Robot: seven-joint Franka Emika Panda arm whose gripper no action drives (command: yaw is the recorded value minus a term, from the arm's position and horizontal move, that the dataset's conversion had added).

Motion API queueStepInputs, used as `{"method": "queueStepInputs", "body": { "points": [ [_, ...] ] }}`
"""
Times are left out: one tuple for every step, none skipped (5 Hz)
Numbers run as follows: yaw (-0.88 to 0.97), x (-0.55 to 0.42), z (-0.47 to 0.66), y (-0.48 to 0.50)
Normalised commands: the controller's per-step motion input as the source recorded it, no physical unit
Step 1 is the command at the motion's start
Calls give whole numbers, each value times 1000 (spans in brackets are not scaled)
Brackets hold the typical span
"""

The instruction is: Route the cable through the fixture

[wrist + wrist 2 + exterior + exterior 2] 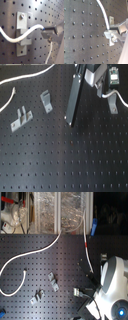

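We hold the cable clamped in the gripper; excess tension may pull it from the fixture slot.

The white cable lies across the grey metal fixture in the first wrist view, passing between its prongs. In the second exterior view the cable snakes over the black board, red band showing.
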Motion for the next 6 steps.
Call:
{"method": "queueStepInputs", "body": {
  "points": [
    [-71,16,3,-73],
    [-186,-33,2,-235],
    [-129,-18,1,-201],
    [0,-26,1,-31],
    [86,-161,22,-221],
    [623,-106,93,-127]
  ]
}}
